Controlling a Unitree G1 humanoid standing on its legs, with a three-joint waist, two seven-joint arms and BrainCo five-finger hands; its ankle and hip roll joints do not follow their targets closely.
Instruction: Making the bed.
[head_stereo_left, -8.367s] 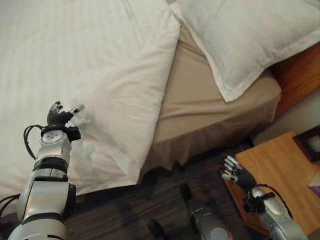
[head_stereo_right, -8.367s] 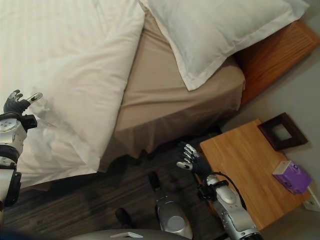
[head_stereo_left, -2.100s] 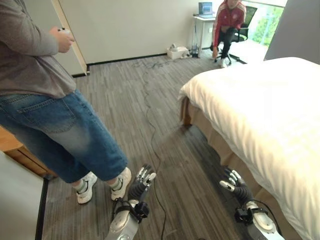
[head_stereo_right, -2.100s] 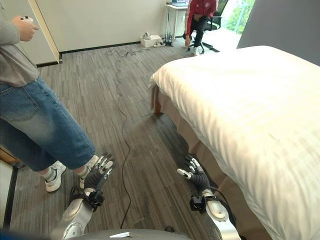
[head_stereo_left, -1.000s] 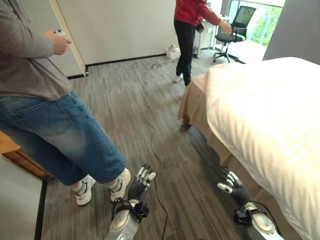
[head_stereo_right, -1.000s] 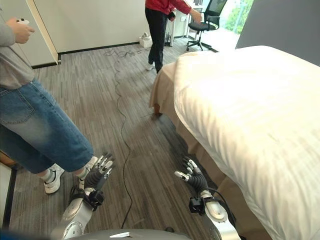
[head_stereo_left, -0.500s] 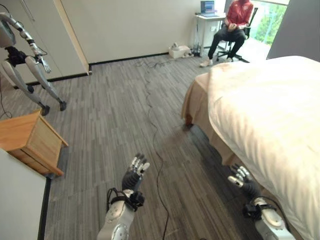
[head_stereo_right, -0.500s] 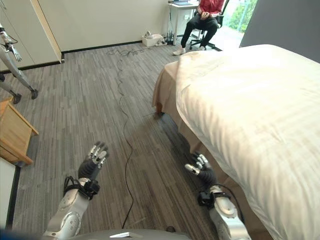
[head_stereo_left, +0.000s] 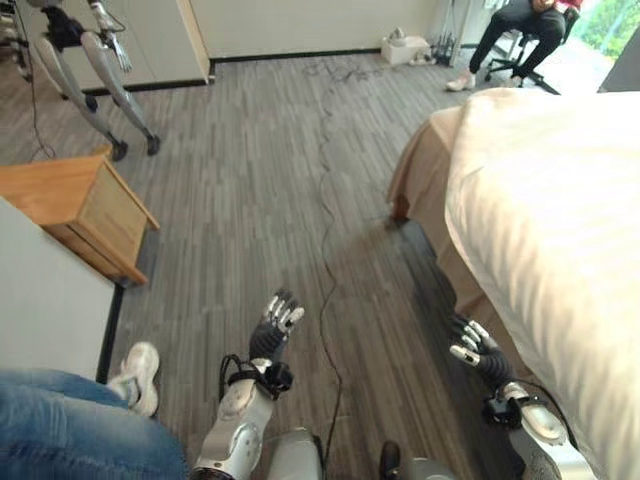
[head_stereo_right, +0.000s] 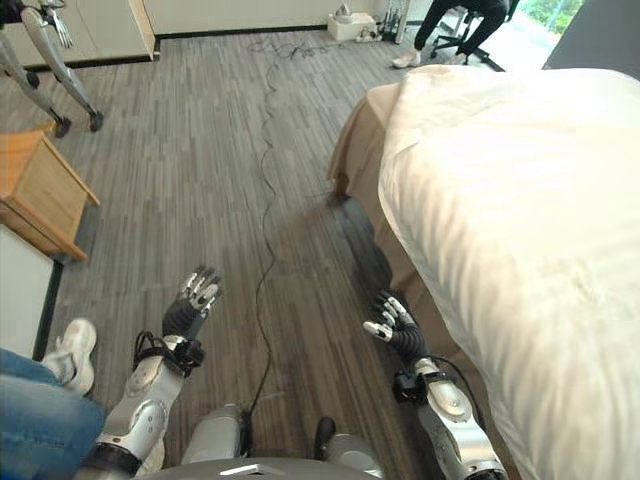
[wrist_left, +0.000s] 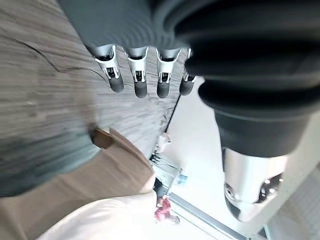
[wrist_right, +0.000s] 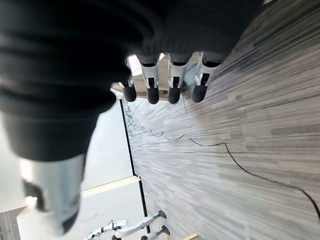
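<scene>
Two legs of another robot (head_stereo_left: 90, 80) stand far left, above a wooden nightstand (head_stereo_left: 85, 210). A person's jeans (head_stereo_left: 70, 430) and shoe (head_stereo_left: 137, 375) sit low left. The left hand (head_stereo_left: 275, 325) hangs spread over the floor (head_stereo_left: 250, 170); a cable (head_stereo_left: 325, 230) runs between the hands. The right hand (head_stereo_left: 475, 350), fingers relaxed, holds nothing beside the bed (head_stereo_left: 560, 230), whose white duvet (head_stereo_right: 520, 230) leaves the beige sheet (head_stereo_right: 360, 140) bare at the corner.
</scene>
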